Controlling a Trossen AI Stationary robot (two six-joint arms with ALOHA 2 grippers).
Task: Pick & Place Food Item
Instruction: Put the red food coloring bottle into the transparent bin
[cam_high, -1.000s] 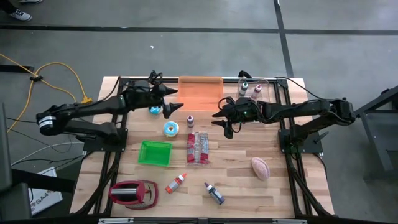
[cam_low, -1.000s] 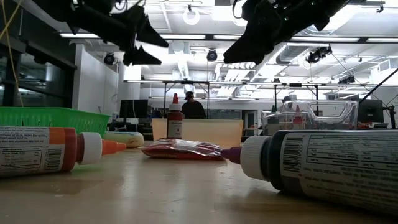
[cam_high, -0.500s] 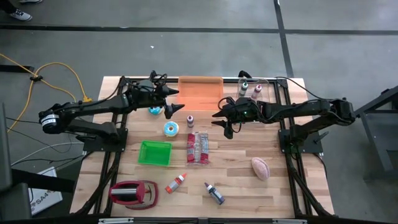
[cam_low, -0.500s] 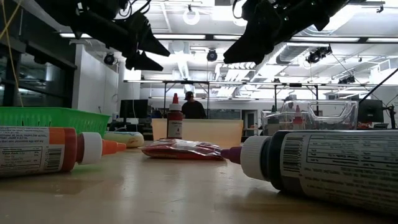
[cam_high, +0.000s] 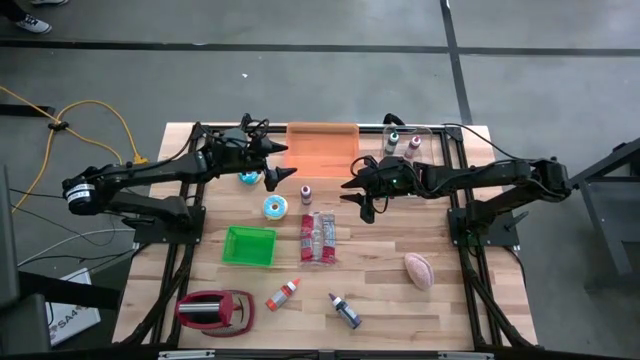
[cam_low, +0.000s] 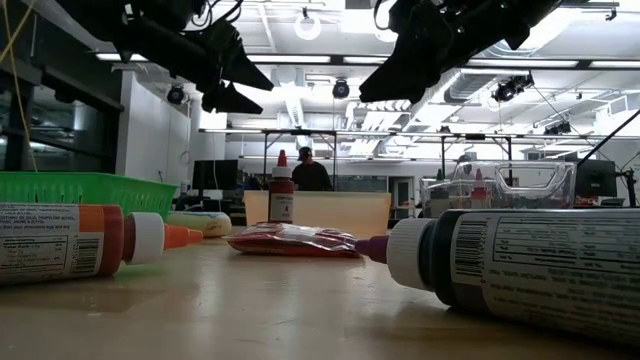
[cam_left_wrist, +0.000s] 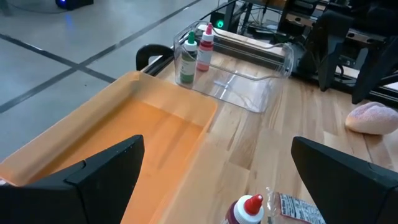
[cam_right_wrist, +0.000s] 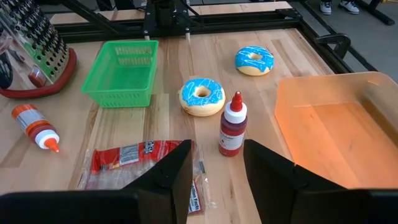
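Food lies on the wooden table: two blue-iced doughnuts (cam_high: 275, 207) (cam_high: 250, 178), a red snack packet (cam_high: 318, 238) lying flat, and a pinkish bread roll (cam_high: 418, 270) at the near right. An orange tray (cam_high: 322, 145) stands at the far edge. My left gripper (cam_high: 285, 162) hovers open above the tray's left end, nothing between its fingers (cam_left_wrist: 217, 143). My right gripper (cam_high: 352, 195) hovers right of a small red bottle (cam_right_wrist: 232, 127), high above the table. Its fingers stand a narrow gap apart (cam_right_wrist: 216, 149) with nothing between them.
A clear bin (cam_high: 405, 143) with two bottles stands at the far right. A green basket (cam_high: 249, 245), a red-rimmed grater (cam_high: 213, 310), an orange-capped bottle (cam_high: 285, 293) and a dark bottle (cam_high: 345, 311) lie nearer. Bare wood shows between the packet and the roll.
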